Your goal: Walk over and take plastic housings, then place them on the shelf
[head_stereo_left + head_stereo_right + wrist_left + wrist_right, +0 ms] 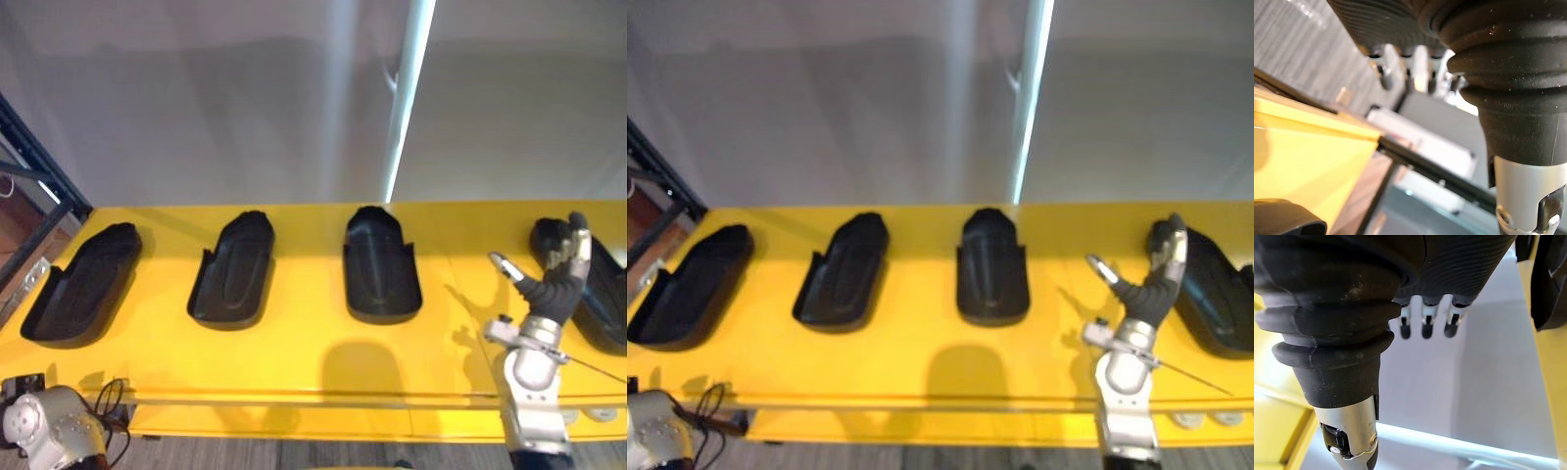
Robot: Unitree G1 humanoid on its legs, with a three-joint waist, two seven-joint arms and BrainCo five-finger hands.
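Both hands are being kept open and empty. The right hand (556,274) is being held raised over the yellow counter (294,362), its fingers (578,245) straight, just beside the rightmost housing (605,299). The left hand (1508,98) is being held low by the counter's left end. Four glossy black plastic housings (380,264) are lying in a row, well apart, hollow side up. Each long axis is being kept running from the near edge toward the grey wall (196,98), with the narrow rounded end pointing at it and the outer ones slanting inward.

Yellow table (294,357): four black plastic housings (231,269) lying in row, spaced apart, hollow sides up
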